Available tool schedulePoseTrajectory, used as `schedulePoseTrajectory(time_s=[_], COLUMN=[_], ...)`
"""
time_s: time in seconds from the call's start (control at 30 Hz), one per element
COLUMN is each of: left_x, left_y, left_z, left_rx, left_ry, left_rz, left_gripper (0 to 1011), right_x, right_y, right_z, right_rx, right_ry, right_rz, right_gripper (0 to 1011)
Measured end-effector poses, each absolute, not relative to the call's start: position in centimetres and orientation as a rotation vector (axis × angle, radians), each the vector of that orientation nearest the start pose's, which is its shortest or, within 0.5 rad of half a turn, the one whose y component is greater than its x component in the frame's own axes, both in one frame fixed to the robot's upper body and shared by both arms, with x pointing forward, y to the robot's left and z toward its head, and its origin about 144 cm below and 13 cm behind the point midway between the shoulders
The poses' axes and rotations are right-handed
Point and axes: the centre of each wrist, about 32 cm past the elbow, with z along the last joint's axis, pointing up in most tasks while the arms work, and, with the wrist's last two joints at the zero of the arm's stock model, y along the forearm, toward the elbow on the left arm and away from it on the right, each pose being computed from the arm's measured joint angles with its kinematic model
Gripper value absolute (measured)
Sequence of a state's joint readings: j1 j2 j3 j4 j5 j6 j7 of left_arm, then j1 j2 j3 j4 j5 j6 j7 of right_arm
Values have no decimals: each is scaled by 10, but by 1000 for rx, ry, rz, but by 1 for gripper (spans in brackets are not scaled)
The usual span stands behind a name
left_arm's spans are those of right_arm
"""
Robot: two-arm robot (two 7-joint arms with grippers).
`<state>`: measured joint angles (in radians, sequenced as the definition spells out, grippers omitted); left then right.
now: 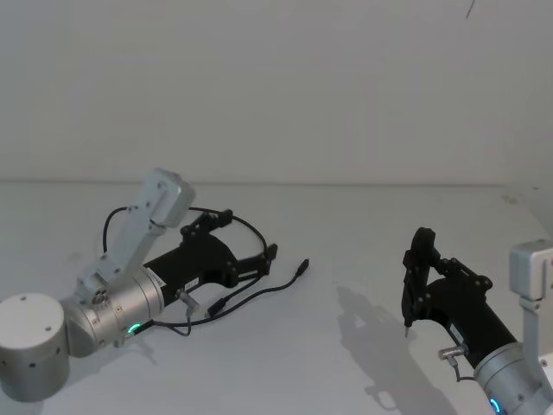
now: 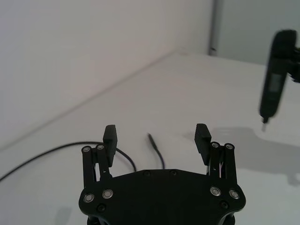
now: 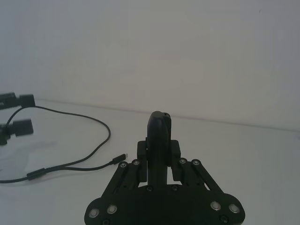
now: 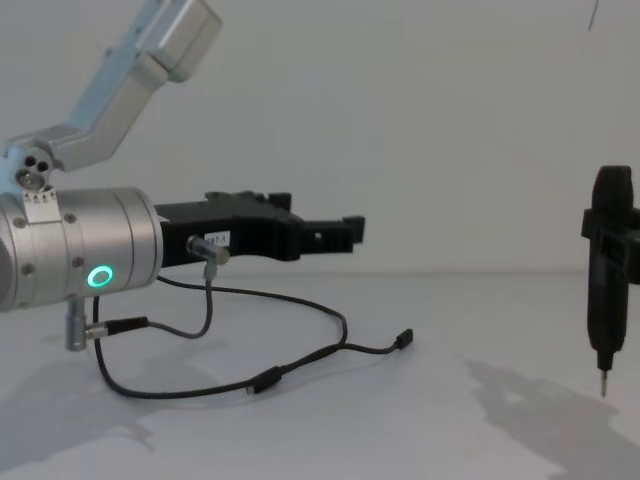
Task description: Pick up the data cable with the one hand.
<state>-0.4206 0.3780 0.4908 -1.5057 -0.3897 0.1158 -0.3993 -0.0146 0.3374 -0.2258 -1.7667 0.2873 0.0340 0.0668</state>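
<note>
The data cable (image 1: 301, 268) is a thin black branching cord lying loose on the white table (image 1: 363, 225), with small black plugs at its ends. My left gripper (image 1: 246, 235), the one hand, is flat and black on a silver cylinder with a green ring light. It hovers open above the cable's loop, nothing between its fingers (image 2: 110, 137). From the chest the left gripper (image 4: 325, 232) is level and clear of the cable (image 4: 330, 312) below it. A cable end (image 2: 151, 138) lies beyond the left gripper (image 2: 156, 136). My right gripper (image 1: 415, 277) hangs shut far to the right.
A short dark wire with silver plugs (image 4: 207, 262) runs along my left wrist, close to the cable. The right gripper (image 4: 610, 270) holds a black tool with a slim metal tip pointing down above the table. The right wrist view shows the cable (image 3: 101, 123) beyond the right gripper (image 3: 159, 133).
</note>
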Motion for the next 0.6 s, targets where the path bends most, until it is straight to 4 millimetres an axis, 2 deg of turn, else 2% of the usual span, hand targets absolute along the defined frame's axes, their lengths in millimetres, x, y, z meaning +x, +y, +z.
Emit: schedulePoseTrajectory(time_s=[0.3, 0.6], left_x=[549, 549], left_y=[207, 211], left_z=[1247, 1250], left_rx=[187, 229], left_ry=[-35, 0], left_rz=[618, 580], left_gripper=[1001, 1001], right_x=[443, 443], right_y=[-237, -237], right_z=[1189, 1189], right_rx=[26, 26], right_ry=[-75, -75], right_rz=[-1229, -1229], right_gripper=[279, 279])
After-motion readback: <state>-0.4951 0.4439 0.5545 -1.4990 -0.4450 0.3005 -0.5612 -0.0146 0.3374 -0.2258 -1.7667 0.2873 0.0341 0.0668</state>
